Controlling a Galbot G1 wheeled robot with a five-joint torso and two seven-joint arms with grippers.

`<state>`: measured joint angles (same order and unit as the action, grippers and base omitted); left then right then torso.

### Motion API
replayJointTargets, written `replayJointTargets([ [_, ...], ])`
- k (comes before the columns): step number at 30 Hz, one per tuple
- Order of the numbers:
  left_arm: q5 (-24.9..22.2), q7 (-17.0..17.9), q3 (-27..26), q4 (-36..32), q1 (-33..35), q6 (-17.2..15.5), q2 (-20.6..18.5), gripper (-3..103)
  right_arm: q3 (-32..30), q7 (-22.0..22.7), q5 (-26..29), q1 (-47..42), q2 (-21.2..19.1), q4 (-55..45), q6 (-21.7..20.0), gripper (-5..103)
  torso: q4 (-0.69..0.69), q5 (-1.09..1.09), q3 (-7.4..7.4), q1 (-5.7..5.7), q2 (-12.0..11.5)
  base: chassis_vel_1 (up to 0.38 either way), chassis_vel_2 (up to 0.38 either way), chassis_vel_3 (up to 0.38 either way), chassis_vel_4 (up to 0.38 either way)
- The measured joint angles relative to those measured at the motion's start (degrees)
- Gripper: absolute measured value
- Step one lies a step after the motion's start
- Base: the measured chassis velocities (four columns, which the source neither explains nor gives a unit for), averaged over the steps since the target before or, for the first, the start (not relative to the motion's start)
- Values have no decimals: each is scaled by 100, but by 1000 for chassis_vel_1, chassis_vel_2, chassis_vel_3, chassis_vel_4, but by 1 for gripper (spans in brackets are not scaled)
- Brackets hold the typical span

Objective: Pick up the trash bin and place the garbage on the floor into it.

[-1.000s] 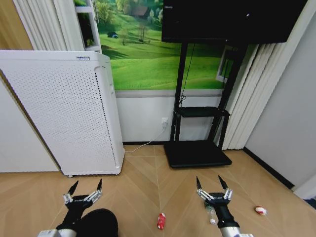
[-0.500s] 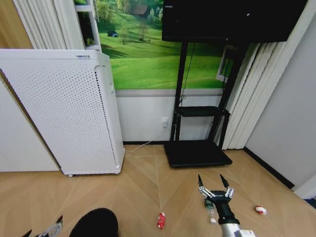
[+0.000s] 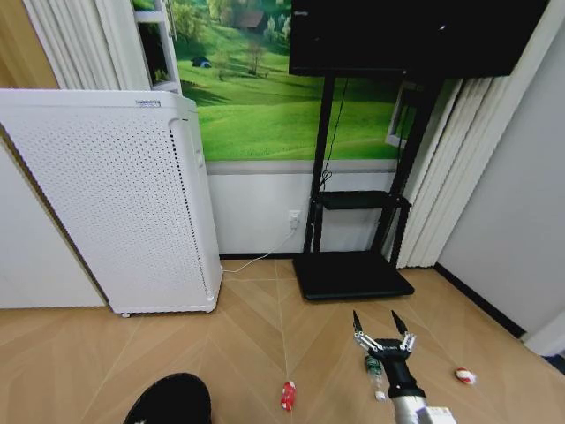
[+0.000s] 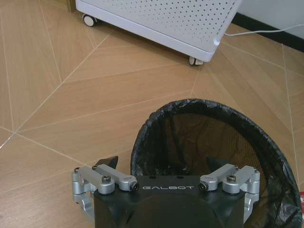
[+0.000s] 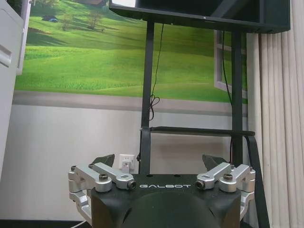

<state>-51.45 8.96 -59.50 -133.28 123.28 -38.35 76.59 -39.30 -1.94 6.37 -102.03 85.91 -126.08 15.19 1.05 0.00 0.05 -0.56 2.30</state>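
Note:
The trash bin (image 3: 170, 401), a black mesh wastebasket, stands on the floor at the lower left. In the left wrist view my left gripper (image 4: 164, 161) is open just above the trash bin (image 4: 213, 142)'s near rim, with one fingertip outside the rim and the other over the inside. My right gripper (image 3: 382, 329) hangs open above the floor, holding nothing; the right wrist view shows its spread fingers (image 5: 103, 161). The garbage lies on the floor: a red wrapper (image 3: 288, 395), a clear-green bottle (image 3: 375, 371) partly behind the right gripper, and a white-and-red scrap (image 3: 465, 375).
A tall white air purifier (image 3: 115, 194) on castors stands against the wall behind the bin, its base close by (image 4: 156, 19). A black TV stand (image 3: 353, 274) with a cable sits at the back wall. Curtains and a grey wall close off the right side.
My left gripper has dropped below the head view's bottom edge, down toward the bin. The right gripper has barely moved.

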Motion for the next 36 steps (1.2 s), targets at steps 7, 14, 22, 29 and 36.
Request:
replayJointTargets([
  [7, 32, 205, 120, 310, -368, -48, -38, 100, 14, 4, 2, 18, 3, 52, -5, 100, 1, 0, 5, -1, 5, 0, 0, 0, 0],
  [14, 30, 855, 740, 717, -1121, -371, -11, 103, 20, 3, 58, 19, -51, 14, -64, 100, 1, 0, 9, -3, 8, 0, 0, 0, 0],
  [22, 226, 898, 1002, 923, -1151, -286, 41, 85, -16, 13, 106, 18, -72, -7, -68, 100, 1, 4, 10, -3, 12, 0, 0, 0, 0],
  [29, 262, 694, 863, 994, -1058, -179, 48, 58, -2, 15, 97, 2, -36, -6, -66, 100, 0, 0, 12, -3, 13, 0, 0, 0, 0],
  [36, 234, 512, 728, 970, -1049, -60, 32, 31, 10, 15, 83, -4, -37, 9, -54, 100, 0, -3, 13, -4, 13, 0, 0, 0, 0],
])
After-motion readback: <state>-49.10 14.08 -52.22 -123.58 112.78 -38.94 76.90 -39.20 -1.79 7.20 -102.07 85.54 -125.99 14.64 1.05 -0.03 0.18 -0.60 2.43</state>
